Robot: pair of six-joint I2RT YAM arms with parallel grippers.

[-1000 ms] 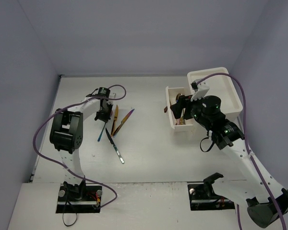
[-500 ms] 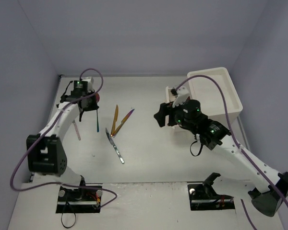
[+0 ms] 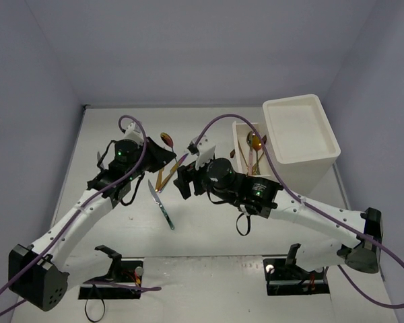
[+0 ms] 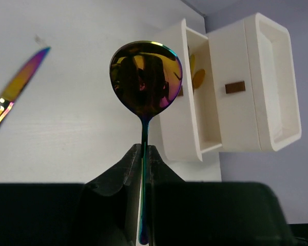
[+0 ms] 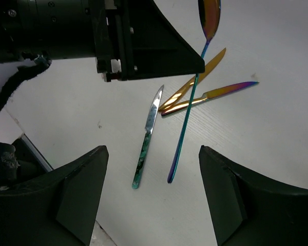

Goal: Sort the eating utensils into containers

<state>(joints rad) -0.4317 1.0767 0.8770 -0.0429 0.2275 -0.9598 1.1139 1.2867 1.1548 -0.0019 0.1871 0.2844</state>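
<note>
Holds slim iridescent blue-green metal spoon (image 4: 145, 77) by its neck in clamped left gripper (image 4: 143, 154), cream-white open drawer (image 4: 177, 138) at 3 o'clock; risks striking spread-jawed, empty right gripper (image 5: 153, 171) close at 5 o'clock.

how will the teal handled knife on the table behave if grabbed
Probably stiff: the knife looks like straight, thin metal. It lies flat on the table, so a pinch may skid it rather than lift it. Its mirror shine suggests slippery.
</note>
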